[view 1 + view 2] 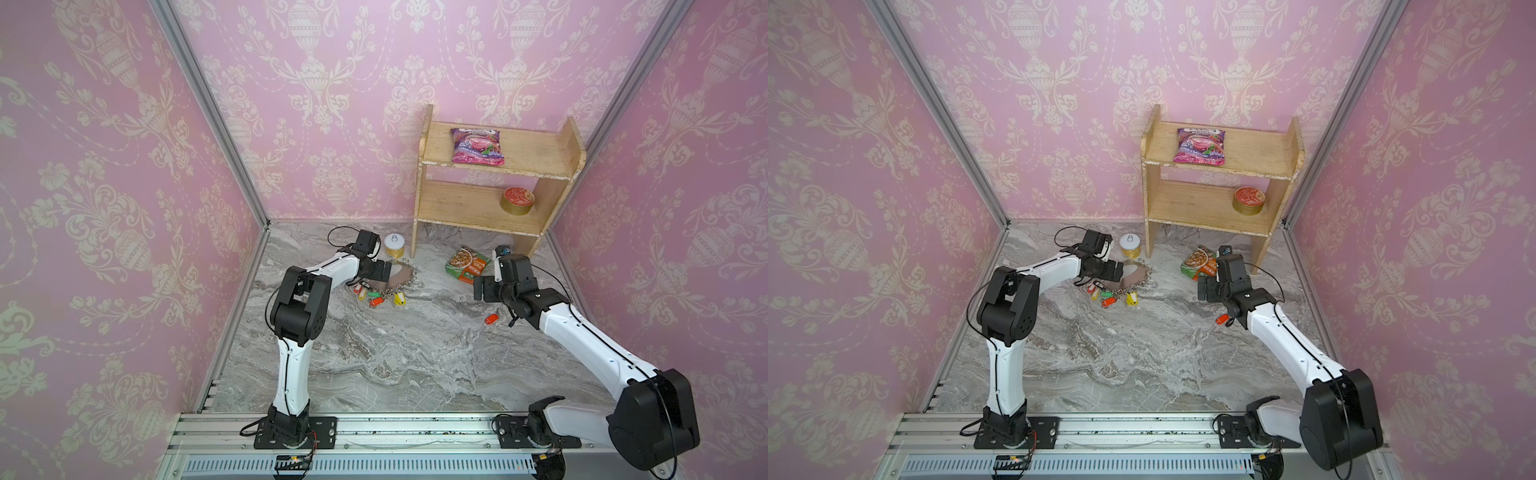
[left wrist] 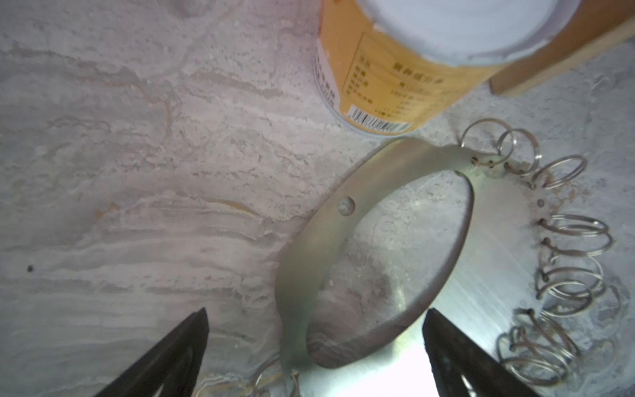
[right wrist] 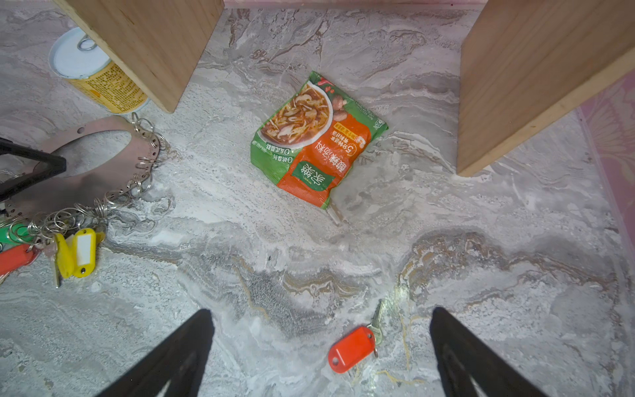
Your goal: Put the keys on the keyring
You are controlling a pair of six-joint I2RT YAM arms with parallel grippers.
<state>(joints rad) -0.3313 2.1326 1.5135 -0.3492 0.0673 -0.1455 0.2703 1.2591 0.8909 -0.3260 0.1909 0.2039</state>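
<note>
Both grippers were wide open and empty: my left gripper hovered over the band of the keyring, my right gripper well above a loose red-tagged key on the marble table. Yellow, green and red-tagged keys already hung from the rings; that one stray key, well apart from the keyring, looked like all that was left

Field notes: my left gripper is at the keyring, over the left edge of its band. The tagged keys are bunched just in front of it: yellow, green, orange-red. One red-tagged key lies alone, well apart, beside my right wrist. My right gripper hangs near the noodle packet.
</note>
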